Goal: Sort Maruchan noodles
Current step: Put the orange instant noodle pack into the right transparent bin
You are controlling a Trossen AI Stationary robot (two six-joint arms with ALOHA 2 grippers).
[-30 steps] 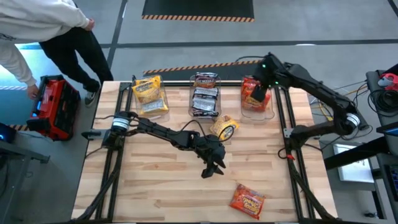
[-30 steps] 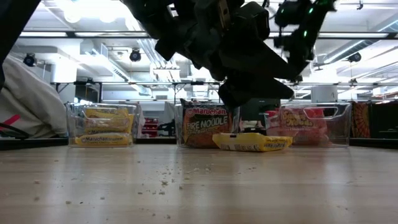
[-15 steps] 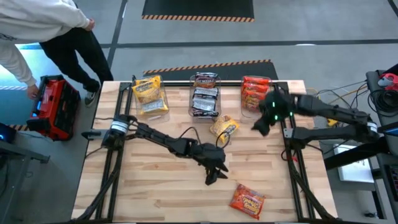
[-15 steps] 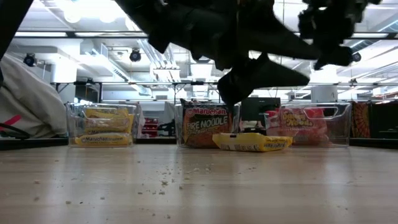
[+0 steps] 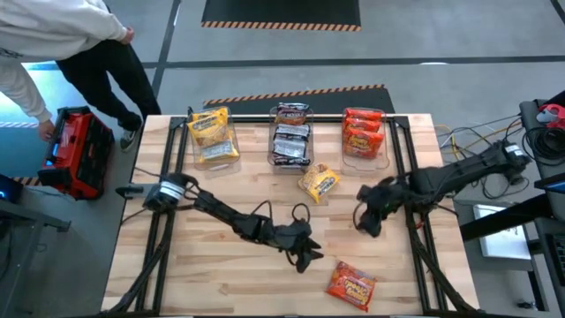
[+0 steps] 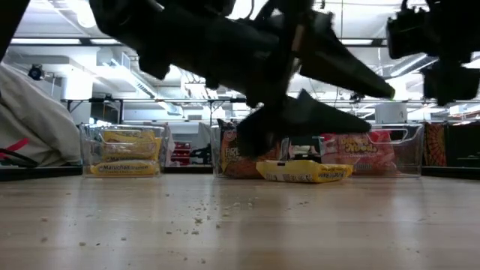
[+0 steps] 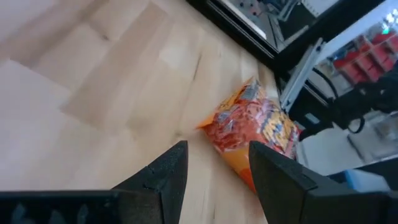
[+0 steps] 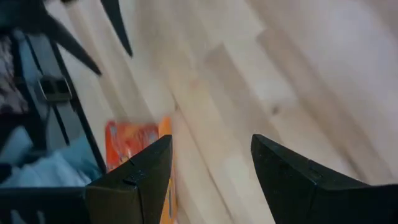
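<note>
The wooden tabletop carries three clear bins along its far edge: yellow packets in the left bin, dark ones in the middle bin, red ones in the right bin. Two packets lie loose: a yellow packet just in front of the middle bin, and a red packet near the front edge, crinkly and glossy. The left hand hovers beside the red packet, fingers apart and empty; the right hand hangs open and empty farther back. The slick wrapper could slide away under a shallow pinch, and both arms converging could collide.
</note>
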